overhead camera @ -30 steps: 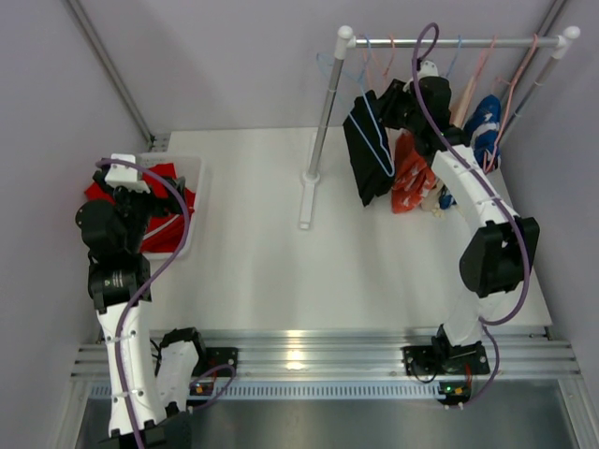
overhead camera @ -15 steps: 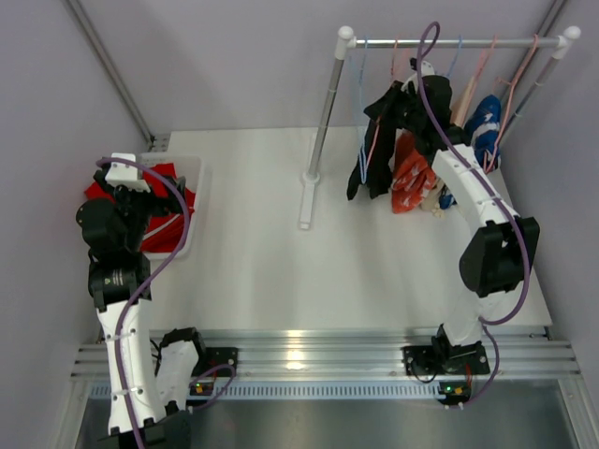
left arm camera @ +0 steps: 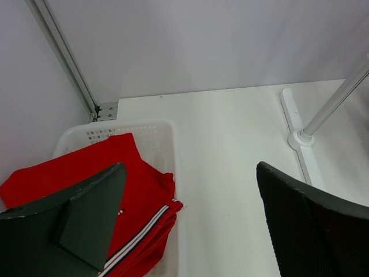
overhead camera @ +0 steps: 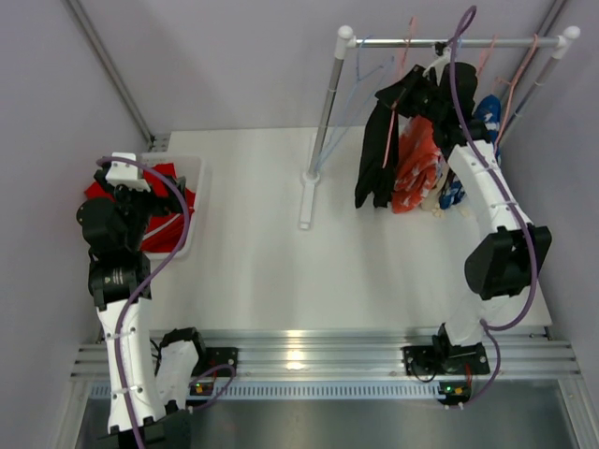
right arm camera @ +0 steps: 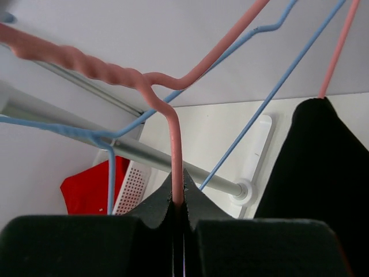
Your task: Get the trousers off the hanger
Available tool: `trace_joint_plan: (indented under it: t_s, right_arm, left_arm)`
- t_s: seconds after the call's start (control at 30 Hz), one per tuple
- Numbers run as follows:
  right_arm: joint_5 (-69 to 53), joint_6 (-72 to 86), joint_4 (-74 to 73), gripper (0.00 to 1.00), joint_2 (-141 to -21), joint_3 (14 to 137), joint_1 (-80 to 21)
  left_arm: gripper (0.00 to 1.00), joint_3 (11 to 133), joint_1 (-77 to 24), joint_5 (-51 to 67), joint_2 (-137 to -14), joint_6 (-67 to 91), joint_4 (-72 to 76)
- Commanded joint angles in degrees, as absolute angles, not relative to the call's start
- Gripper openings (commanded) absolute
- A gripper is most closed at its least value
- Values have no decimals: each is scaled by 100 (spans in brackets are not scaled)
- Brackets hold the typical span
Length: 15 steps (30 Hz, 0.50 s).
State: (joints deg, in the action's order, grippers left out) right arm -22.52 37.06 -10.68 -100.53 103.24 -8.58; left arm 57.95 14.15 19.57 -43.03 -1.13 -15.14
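The black trousers (overhead camera: 377, 159) hang from a pink hanger (overhead camera: 389, 136) at the left end of the rack's rail (overhead camera: 449, 41). My right gripper (overhead camera: 432, 75) is raised close under the rail. In the right wrist view it (right arm camera: 177, 199) is shut on the pink hanger's wire (right arm camera: 174, 144), with the black trousers (right arm camera: 326, 173) to the right. The red trousers (overhead camera: 159, 201) lie in the white basket (overhead camera: 195, 178) at the far left. My left gripper (left arm camera: 190, 231) hovers open and empty over the red trousers (left arm camera: 135, 190) and the basket's rim (left arm camera: 167, 135).
An orange-and-white garment (overhead camera: 416, 168) and a blue-and-white garment (overhead camera: 487, 117) hang right of the black trousers. Blue hangers (right arm camera: 271, 92) hang empty on the rail. The rack's upright pole (overhead camera: 326, 103) and foot (overhead camera: 307, 196) stand mid-table. Walls close in on both sides.
My right gripper has risen and moved right with the pink hanger. The black trousers have swung and turned from broadside to a narrow hanging fold. The left arm has not moved.
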Motion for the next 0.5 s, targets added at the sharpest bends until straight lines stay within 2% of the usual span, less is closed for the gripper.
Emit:
trace_joint_plan:
  t_s: [0.0, 0.27, 0.47]
  right_arm:
    - [-2627, 3929, -334, 0, -9352, 10898, -677]
    - [-2935, 4043, -518, 0, -8860, 10759, -536]
    - [-3198, 4183, -721, 0, -8043, 9863, -501]
  left_arm:
    - [99, 5977, 1424, 1925, -4280, -26, -1450]
    - [99, 5977, 1424, 1899, -4210, 114, -1459]
    - [99, 5933, 1424, 1907, -4140, 62, -1494]
